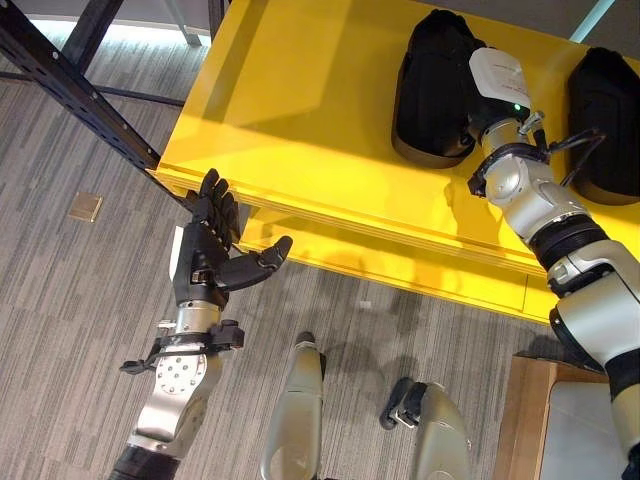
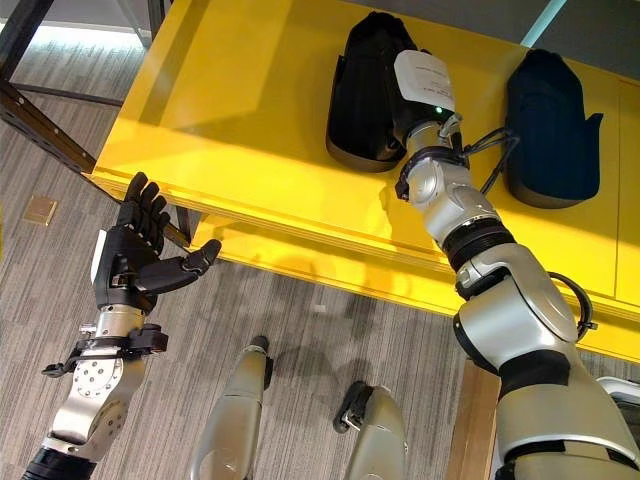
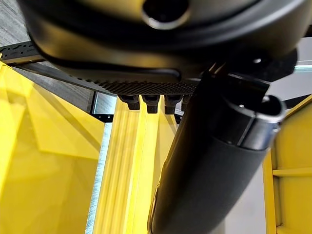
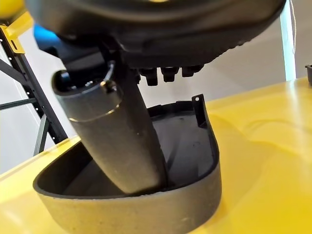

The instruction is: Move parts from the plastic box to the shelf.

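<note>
Right hand is reaching over the yellow shelf, thumb down inside a black shell part that sits on the shelf top. Fingers look straight above it in the wrist view, but can't tell if it's pinching the wall or already let go. My read: placement step, part set hollow-side up so it rests stable. A second black part lies beside it. Left hand hangs relaxed and empty below the shelf edge.

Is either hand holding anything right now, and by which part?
Left hand is open and empty. Right hand reaches into the black curved plastic part on the yellow shelf; whether it grips cannot be told.
</note>
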{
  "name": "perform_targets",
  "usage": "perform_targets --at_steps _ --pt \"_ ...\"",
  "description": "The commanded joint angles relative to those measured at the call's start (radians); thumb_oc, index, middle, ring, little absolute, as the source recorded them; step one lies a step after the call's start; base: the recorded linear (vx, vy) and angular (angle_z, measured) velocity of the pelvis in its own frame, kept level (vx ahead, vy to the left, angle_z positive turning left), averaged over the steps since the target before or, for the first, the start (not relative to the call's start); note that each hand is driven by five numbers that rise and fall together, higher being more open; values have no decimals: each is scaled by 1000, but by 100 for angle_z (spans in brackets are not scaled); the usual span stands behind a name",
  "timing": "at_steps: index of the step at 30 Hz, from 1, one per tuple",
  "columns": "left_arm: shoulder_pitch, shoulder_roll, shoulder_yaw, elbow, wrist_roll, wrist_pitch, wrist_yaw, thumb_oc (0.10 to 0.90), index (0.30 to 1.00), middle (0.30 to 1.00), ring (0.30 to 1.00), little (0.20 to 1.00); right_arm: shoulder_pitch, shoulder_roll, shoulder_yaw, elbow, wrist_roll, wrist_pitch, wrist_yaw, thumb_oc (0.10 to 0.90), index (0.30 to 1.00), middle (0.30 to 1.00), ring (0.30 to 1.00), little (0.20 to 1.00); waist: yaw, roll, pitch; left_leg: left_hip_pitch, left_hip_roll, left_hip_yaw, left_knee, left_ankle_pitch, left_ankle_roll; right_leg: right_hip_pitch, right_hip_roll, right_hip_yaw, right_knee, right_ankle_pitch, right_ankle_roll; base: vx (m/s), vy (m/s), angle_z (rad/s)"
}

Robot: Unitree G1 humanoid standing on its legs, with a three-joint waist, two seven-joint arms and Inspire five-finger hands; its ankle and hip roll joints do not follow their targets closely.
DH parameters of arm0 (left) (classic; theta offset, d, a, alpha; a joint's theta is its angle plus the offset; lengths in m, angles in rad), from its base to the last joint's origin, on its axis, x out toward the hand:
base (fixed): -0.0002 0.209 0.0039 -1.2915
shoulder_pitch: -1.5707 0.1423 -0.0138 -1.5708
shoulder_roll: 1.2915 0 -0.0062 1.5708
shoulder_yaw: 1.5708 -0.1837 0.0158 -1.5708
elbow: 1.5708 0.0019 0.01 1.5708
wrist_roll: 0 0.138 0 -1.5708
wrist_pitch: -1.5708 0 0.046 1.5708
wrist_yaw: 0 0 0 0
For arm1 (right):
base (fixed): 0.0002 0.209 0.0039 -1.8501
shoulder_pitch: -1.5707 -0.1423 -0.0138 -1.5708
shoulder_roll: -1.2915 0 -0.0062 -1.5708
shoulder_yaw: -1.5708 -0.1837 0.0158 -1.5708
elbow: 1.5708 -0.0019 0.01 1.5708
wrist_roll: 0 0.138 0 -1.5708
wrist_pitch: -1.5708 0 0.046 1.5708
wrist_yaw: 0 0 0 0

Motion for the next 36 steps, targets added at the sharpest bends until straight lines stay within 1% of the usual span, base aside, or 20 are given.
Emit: perform_targets --at_steps 1,3,4,6,11,17,23,27,28,30,32,36 --pt "-44 43 42 -160 -12 -125 -9 900 1000 1000 1000 1000 -150 -38 16 -47 12 -25 -46 900 1000 1000 1000 1000 -4 15 -44 -14 34 7 30 -34 52 61 51 86 -30 -11 -23 -86 14 -1" --pt "-43 43 47 -160 -13 -126 -9 900 1000 1000 1000 1000 -158 -60 7 -93 21 -28 -51 900 1000 1000 1000 1000 -8 12 -44 -14 34 7 31 -34 52 60 52 88 -28 -11 -25 -39 7 -1" --pt "-40 47 53 -158 -10 -123 -8 900 1000 1000 1000 1000 -166 -90 -10 -155 33 -34 -62 900 1000 1000 1000 1000 -16 8 -47 -15 35 6 31 -34 51 57 54 90 -27 -11 -26 0 -1 -4" --pt "-40 47 52 -157 -10 -123 -8 900 1000 1000 1000 1000 -165 -90 -11 -156 33 -33 -62 900 1000 1000 1000 1000 -15 8 -47 -15 35 6 32 -34 51 57 54 90 -27 -11 -26 0 0 0" --pt "-39 51 61 -156 -9 -121 -5 900 1000 1000 1000 1000 -167 -124 -46 -233 53 -39 -80 900 1000 1000 1000 1000 -22 2 -50 -19 38 5 36 -36 51 51 56 89 -24 -11 -28 0 0 0" --pt "-31 50 76 -160 -6 -120 3 900 1000 1000 1000 1000 -154 -138 -110 -308 67 -42 -114 900 1000 1000 1000 1000 -29 1 -55 -23 39 8 45 -41 51 43 57 97 -15 -14 -30 0 0 0" --pt "-27 48 83 -162 -2 -114 3 900 1000 1000 1000 1000 -133 -165 -141 -402 53 -43 -117 900 1000 1000 1000 1000 -38 -3 -55 -21 42 12 46 -43 51 43 58 101 -14 -15 -31 0 0 0" --pt "-27 40 86 -162 9 -103 6 900 1000 1000 1000 1000 -46 -186 -207 -535 51 -51 -108 900 1000 1000 1000 1000 -51 -8 -55 -9 49 18 39 -41 51 44 65 109 -23 -8 -33 -5 -4 -2" --pt "-28 39 87 -161 14 -99 6 900 1000 1000 1000 1000 -17 -185 -224 -571 60 -62 -102 900 1000 1000 1000 1000 -57 -9 -53 -4 52 20 35 -39 51 47 66 109 -28 -8 -34 -14 -15 -7" --pt "-31 36 87 -156 22 -93 5 900 1000 1000 1000 1000 62 -184 -287 -653 77 -77 -100 900 1000 1000 1000 1000 -68 -12 -54 10 57 25 18 -33 50 59 70 110 -45 0 -33 -18 -18 -8" --pt "-30 34 83 -154 28 -86 6 900 1000 1000 1000 1000 177 -165 -365 -728 90 -95 -100 900 1000 1000 1000 1000 -75 -15 -56 25 62 30 -2 -23 48 69 74 112 -65 11 -32 -25 -23 -9" --pt "-31 30 87 -136 52 -67 -5 900 1000 1000 1000 1000 412 -140 -480 -905 141 -143 -38 900 1000 1000 1000 1000 -105 -25 -59 66 78 46 -66 9 44 97 90 116 -124 42 -30 -24 -33 -13"
